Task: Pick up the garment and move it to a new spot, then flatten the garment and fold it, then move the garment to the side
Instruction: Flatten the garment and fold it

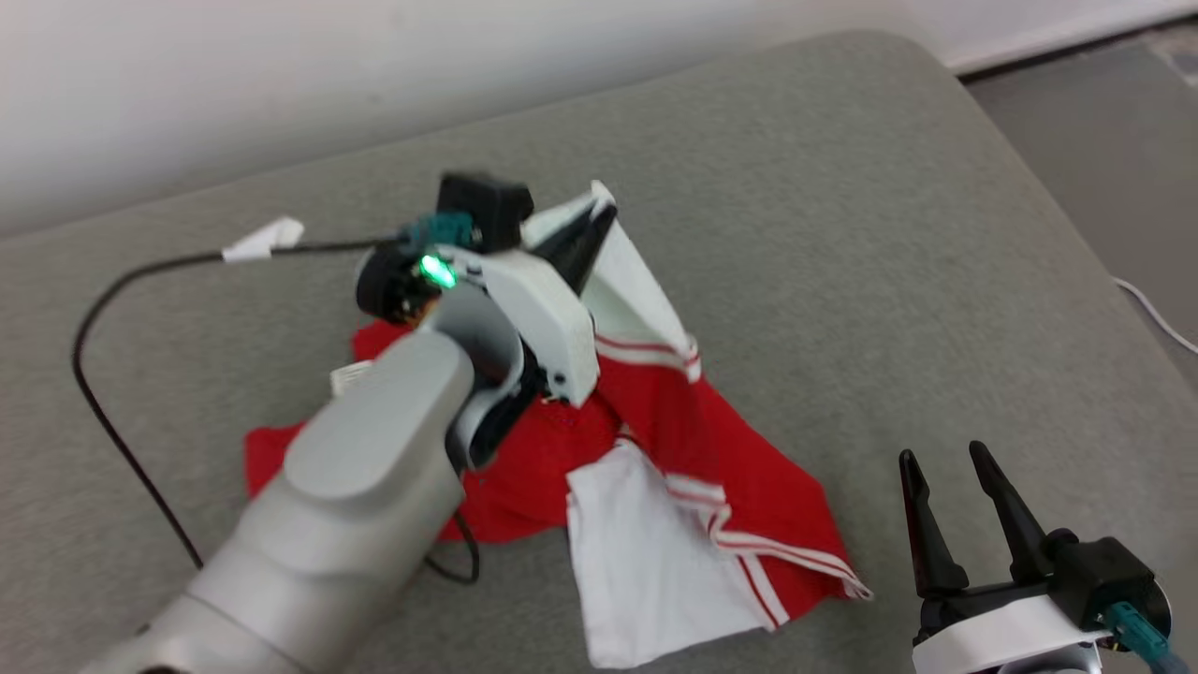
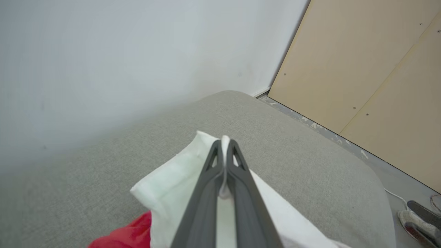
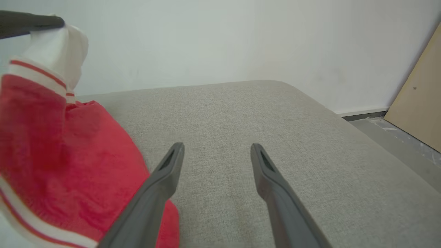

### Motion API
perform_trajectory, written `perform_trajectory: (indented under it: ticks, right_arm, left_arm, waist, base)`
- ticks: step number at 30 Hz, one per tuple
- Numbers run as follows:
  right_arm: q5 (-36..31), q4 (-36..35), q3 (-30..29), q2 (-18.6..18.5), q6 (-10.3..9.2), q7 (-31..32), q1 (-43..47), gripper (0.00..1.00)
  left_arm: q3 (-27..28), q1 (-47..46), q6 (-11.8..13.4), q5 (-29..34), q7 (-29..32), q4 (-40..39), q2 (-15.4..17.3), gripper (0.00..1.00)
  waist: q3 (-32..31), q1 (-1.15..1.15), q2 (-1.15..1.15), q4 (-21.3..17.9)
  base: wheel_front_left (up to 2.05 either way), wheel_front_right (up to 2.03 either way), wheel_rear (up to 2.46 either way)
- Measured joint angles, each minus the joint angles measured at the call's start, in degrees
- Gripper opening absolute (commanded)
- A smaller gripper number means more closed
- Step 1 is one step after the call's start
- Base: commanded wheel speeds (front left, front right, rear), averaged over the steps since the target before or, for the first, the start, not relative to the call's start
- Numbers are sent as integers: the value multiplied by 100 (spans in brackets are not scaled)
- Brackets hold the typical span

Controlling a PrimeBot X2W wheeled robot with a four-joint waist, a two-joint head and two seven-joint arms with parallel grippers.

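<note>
The garment (image 1: 721, 487) is a red shirt with white sleeves and red-and-white striped trim, crumpled on the grey cushion (image 1: 842, 234). My left gripper (image 1: 604, 215) is shut on a white part of it, which rises off the cushion toward the fingers. In the left wrist view the two fingers (image 2: 206, 193) pinch a fold of the white cloth (image 2: 172, 182). My right gripper (image 1: 945, 463) is open at the lower right, just right of the garment, with nothing between its fingers. In the right wrist view the garment (image 3: 62, 151) hangs at the left, its white top held by the other arm's fingertip.
A black cable (image 1: 103, 309) with a white tag (image 1: 267, 239) loops over the cushion's left side. A pale wall (image 1: 374, 75) runs behind the cushion. Grey floor (image 1: 1114, 140) lies past the right edge, where a tan board (image 2: 379, 69) stands and shoes (image 2: 418, 222) lie.
</note>
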Motion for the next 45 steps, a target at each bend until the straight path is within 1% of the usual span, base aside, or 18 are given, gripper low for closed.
perform_trajectory:
  ticks: [4, 7, 13, 15, 17, 18, 19, 20, 23, 28, 30, 36, 41, 45]
  right_arm:
    - [234, -16, 65, -2, 0, 0, -8, 100]
    - [363, -92, -7, -7, 0, 0, 3, 100]
    - [455, -182, -19, 4, 0, 0, 64, 100]
    - [455, -174, 19, 3, 0, 0, 59, 100]
    - [449, -152, 66, 4, 0, 0, 38, 100]
    - [431, -135, 94, 3, 0, 0, 10, 100]
    - [409, -123, 140, 1, 0, 0, -29, 100]
    - [403, -113, 198, 1, 0, 0, -68, 100]
    - [359, -48, 280, 9, 0, 0, -130, 100]
    - [205, 21, 171, 13, 0, 0, -124, 100]
    - [120, 51, 83, 15, 0, 0, -89, 100]
    - [-199, 99, -198, 14, 0, 0, 122, 100]
    - [-443, 116, -453, 12, 0, 0, 337, 100]
    - [-566, 127, -575, 5, 0, 0, 534, 100]
  left_arm:
    - [31, -580, 79, 105, 162, 253, 2, 0]
    - [8, -1049, 118, 242, 153, 526, -86, 0]
    - [-9, -1723, 328, 539, -410, 1215, -323, 0]
    - [19, -1833, 455, 594, -722, 1405, -386, 0]
    - [34, -1889, 467, 608, -972, 1596, -423, 0]
    - [36, -1894, 468, 609, -1096, 1685, -444, 9]
    - [19, -1895, 456, 621, -1204, 1758, -458, 94]
    - [2, -1895, 381, 623, -1211, 1849, -476, 100]
    - [-98, -1817, 160, 587, -1193, 2076, -526, 100]
    - [-132, -1591, -11, 441, -1315, 2132, -586, 100]
    - [-135, -1425, -40, 405, -1368, 2114, -592, 100]
    - [19, -818, 29, 231, -1511, 1830, -583, 100]
    - [159, -114, 79, 125, -1540, 1481, -543, 100]
    - [368, 502, 265, 102, -1547, 1012, -453, 100]
  waist:
    - [235, 0, 0, -394]
    - [473, 0, 0, -588]
    - [870, 0, 0, -756]
    - [906, 0, 0, -779]
    - [875, 0, 0, -777]
    - [851, 0, 0, -774]
    - [823, 0, 0, -770]
    - [795, 0, 0, -764]
    - [687, 0, 0, -702]
    - [493, 0, 0, -372]
    - [385, 0, 0, -212]
    - [-21, -1, 0, 301]
    - [-445, -1, 0, 692]
    - [-781, -1, 0, 981]
  base:
    - [0, 0, 0]
    - [0, 0, 0]
    - [0, 0, 0]
    - [0, 0, 0]
    - [0, 0, 0]
    - [0, 0, 0]
    - [0, 0, 0]
    - [0, 0, 0]
    - [0, 0, 0]
    - [0, 0, 0]
    - [0, 0, 0]
    - [0, 0, 0]
    - [0, 0, 0]
    - [0, 0, 0]
